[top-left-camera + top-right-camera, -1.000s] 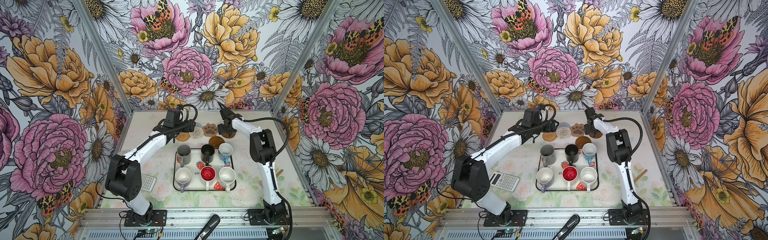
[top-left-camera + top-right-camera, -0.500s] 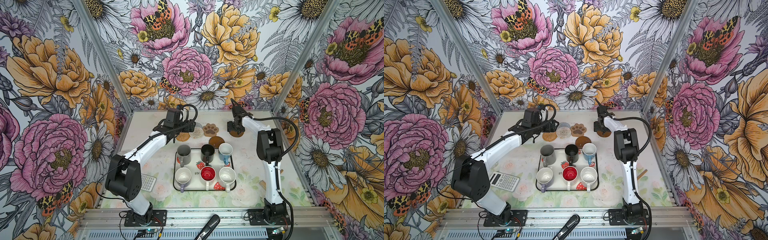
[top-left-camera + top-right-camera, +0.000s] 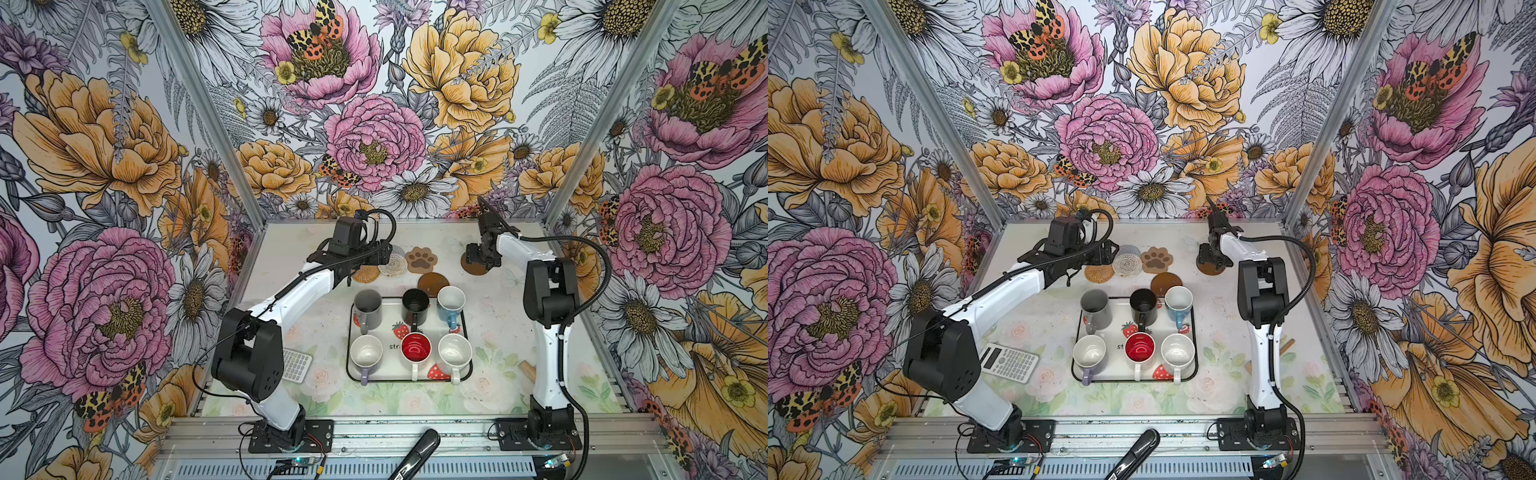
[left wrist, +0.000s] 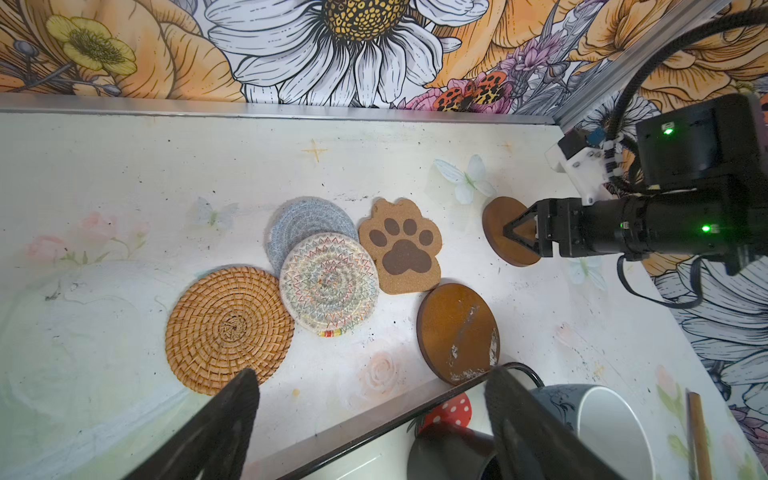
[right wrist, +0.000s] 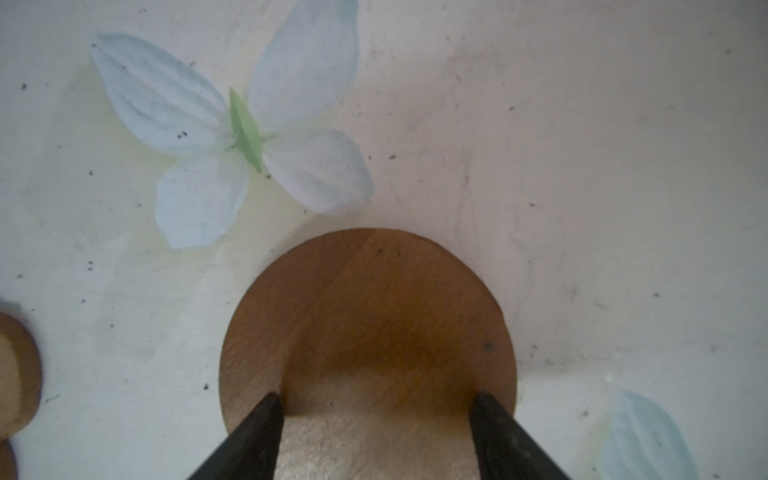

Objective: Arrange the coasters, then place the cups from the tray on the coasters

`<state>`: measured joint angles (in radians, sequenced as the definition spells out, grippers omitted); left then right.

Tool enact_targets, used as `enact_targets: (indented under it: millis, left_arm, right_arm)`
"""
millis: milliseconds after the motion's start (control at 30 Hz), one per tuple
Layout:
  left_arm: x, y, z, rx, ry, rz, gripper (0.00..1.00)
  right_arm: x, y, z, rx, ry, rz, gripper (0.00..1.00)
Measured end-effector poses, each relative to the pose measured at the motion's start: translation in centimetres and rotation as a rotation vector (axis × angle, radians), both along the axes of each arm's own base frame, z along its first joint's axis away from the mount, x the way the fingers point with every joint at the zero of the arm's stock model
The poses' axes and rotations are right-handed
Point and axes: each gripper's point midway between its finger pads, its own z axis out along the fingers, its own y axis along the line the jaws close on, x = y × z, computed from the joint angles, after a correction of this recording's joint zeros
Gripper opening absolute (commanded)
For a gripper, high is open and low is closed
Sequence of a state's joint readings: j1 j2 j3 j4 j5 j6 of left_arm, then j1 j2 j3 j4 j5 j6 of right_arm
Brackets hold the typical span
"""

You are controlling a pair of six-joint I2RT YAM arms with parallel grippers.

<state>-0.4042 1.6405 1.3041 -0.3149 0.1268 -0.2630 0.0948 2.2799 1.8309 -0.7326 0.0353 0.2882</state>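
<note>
— Where is there room to move?

— Bare surface lies at the far right, round the brown disc and out to the back and right walls. There is more to the left of the rattan coaster. The middle is crowded. The pale stitched coaster overlaps the grey-blue coaster and touches the rattan one. The paw coaster sits just beside them, and the second disc lies against the far rim of the tray.

— And the end effectors?

— The right end effector is over the brown disc, released, with its fingertips spread inside the disc's outline. I cannot tell whether they touch it. The left end effector hangs over the left of the cluster, spread wide and holding nothing.

— Which way do things point?

— The paw's toes point to the back wall. The tray's long axis runs left to right. The six cups stand upright on it in two rows, handles toward the front edge.
</note>
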Motion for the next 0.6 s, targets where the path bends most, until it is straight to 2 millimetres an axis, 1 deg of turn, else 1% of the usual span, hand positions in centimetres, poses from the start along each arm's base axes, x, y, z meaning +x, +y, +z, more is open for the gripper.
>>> enact_targets:
  millis: [67,167,267,300,367,467,533,600]
  left_arm:
    - [0.3,-0.3,0.0,-0.002,0.003,-0.005,0.87]
    - [1.4,-1.2,0.3,-0.018,0.003,-0.027,0.85]
    - [2.9,-2.7,1.1,-0.051,-0.006,-0.067,0.81]
    - [3.4,-3.3,1.4,-0.063,-0.009,-0.083,0.79]
    - [4.7,-4.7,1.7,-0.094,-0.013,-0.124,0.76]
    - [6.4,-6.7,1.4,-0.129,0.003,-0.183,0.72]
    - [7.2,-7.9,0.3,-0.148,0.032,-0.223,0.70]
    - [7.6,-8.9,-1.1,-0.160,0.078,-0.256,0.69]
  right_arm:
    - [-0.1,-0.2,0.0,0.001,0.002,-0.003,0.72]
    - [-0.6,0.1,0.2,0.015,0.014,-0.001,0.71]
    - [-1.5,0.5,0.6,0.041,0.035,0.003,0.71]
    - [-1.7,0.6,1.0,0.050,0.036,0.007,0.71]
    - [-1.8,1.1,2.1,0.071,0.024,0.017,0.70]
    - [-1.8,2.4,4.8,0.117,-0.021,0.047,0.69]
    - [-1.9,4.0,6.9,0.158,-0.058,0.084,0.68]
    - [-2.2,5.7,8.1,0.196,-0.074,0.122,0.67]
